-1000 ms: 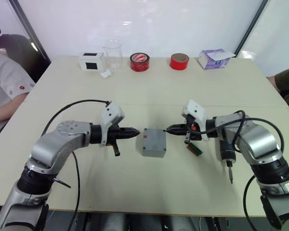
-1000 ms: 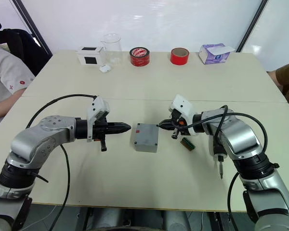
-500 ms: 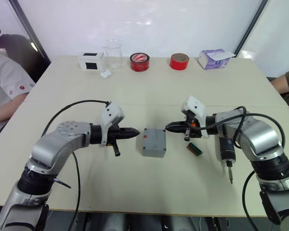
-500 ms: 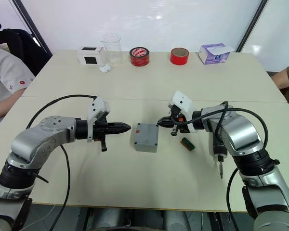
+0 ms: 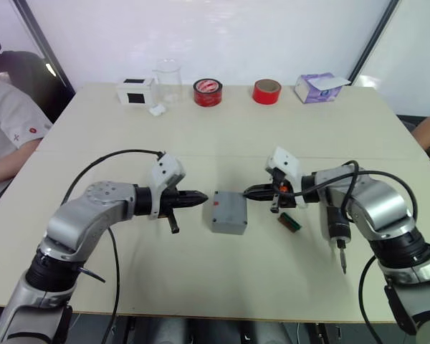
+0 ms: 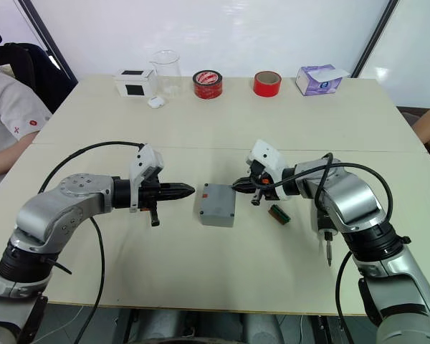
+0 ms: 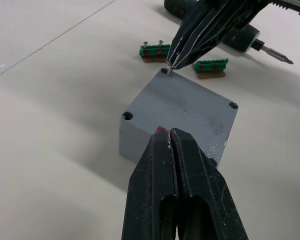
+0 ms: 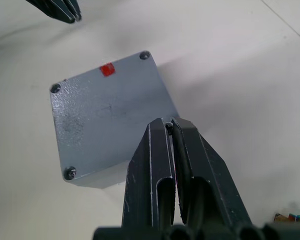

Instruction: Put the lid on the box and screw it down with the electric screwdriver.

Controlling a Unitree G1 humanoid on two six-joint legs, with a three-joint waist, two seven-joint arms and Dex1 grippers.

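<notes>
The right gripper (image 7: 168, 69) pinches a small screw at a corner hole of the lid (image 5: 229, 206), which sits on the box (image 5: 226, 225) at table centre. The left gripper (image 5: 203, 196), fingers pressed together, points at the box from nine o'clock, just short of it. The electric screwdriver (image 5: 335, 226) lies at three o'clock, to the right of a green circuit board (image 5: 290, 221).

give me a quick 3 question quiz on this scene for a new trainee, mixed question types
1. True or false: the lid already sits on the box.
2. Where is the electric screwdriver? A) held by the left gripper B) lying on the table by the right arm C) standing in the glass beaker
3. Fill in: the right gripper holds its tip at a ____ of the lid.

Key
1. True; its red mark faces up.
2. B
3. corner; the fingers pinch something small there, perhaps a screw, over the hole.
</notes>
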